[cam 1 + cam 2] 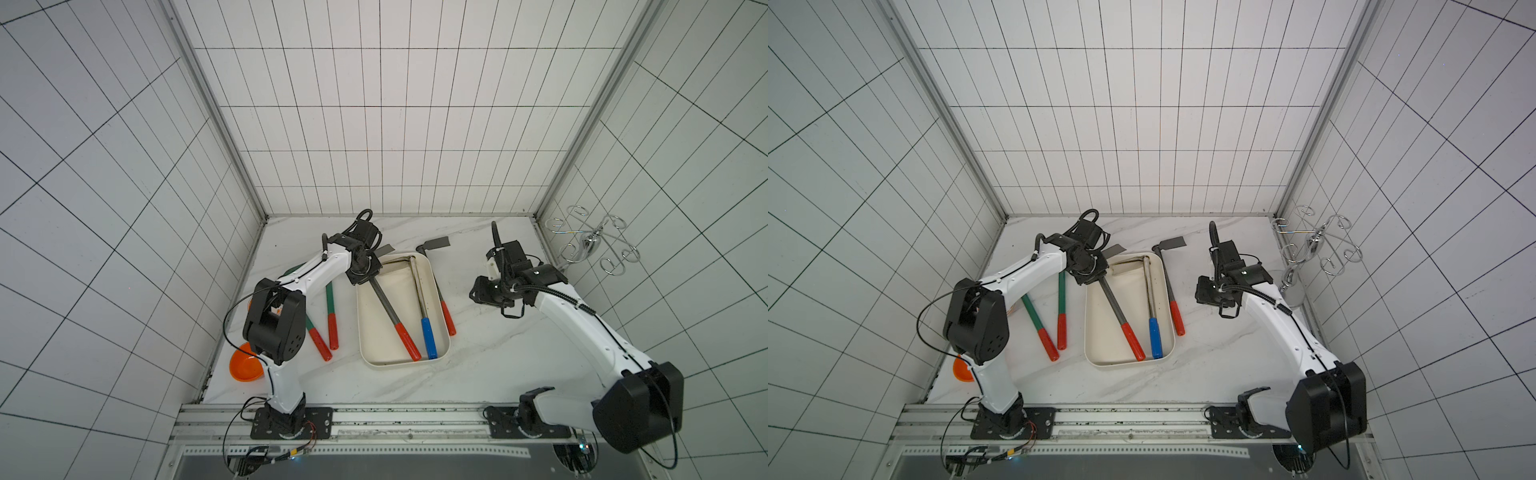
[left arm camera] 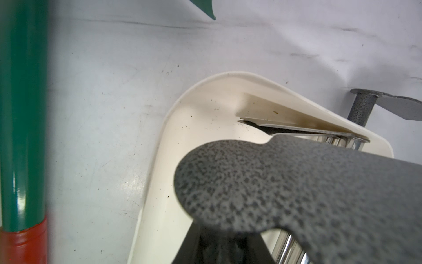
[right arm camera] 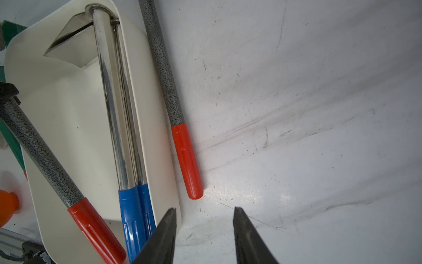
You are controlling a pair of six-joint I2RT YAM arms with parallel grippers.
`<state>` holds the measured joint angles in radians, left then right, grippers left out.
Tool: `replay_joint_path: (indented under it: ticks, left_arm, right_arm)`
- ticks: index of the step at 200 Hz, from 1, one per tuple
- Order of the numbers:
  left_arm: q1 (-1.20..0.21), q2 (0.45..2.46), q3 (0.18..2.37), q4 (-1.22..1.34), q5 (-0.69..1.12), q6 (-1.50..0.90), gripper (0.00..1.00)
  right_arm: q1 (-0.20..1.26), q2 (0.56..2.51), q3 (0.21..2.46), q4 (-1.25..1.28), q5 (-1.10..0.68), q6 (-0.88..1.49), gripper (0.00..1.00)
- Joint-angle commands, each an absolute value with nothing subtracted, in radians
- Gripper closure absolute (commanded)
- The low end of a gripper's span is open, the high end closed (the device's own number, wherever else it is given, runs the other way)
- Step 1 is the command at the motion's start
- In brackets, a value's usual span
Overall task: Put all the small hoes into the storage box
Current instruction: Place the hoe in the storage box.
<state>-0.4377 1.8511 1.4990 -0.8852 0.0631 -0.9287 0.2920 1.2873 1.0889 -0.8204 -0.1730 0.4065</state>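
While your left gripper [image 1: 364, 272] pinches the small hoe [image 1: 384, 303] close to its head, jaws pressed on the grey speckled shaft, the hoe runs diagonally across the storage box [image 1: 376, 332]. Its red grip is inside, near the near wall, w/ the blade up over the far-left corner. Your right gripper [image 3: 204, 209] hovers over the table [image 1: 498, 353] just right of the box, jaws spread, nothing btw them. 2 blue-grip chrome hoes lie in the box along its right wall. 1 more grey hoe [image 1: 448, 320] w/ red grip lies outside, beside that wall. 2 green hoes [image 1: 331, 301] lie left of the box. Orange bowl [image 1: 245, 368] sits by your left arm.
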Motion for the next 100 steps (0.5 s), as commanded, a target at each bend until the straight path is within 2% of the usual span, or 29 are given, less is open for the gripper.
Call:
replay_joint_path:
  ticks: [1,100]
  left_arm:
    - [-0.439,1.865,1.501,-0.845,0.061,-0.961,1.00]
    - [-0.442,1.927,1.512,-0.845,0.060,-0.966,1.00]
  right_arm:
    - [0.281,1.291,1.045,-0.822,-0.161,0.402,0.57]
    - [0.280,1.292,1.035,-0.819,-0.155,0.397,0.57]
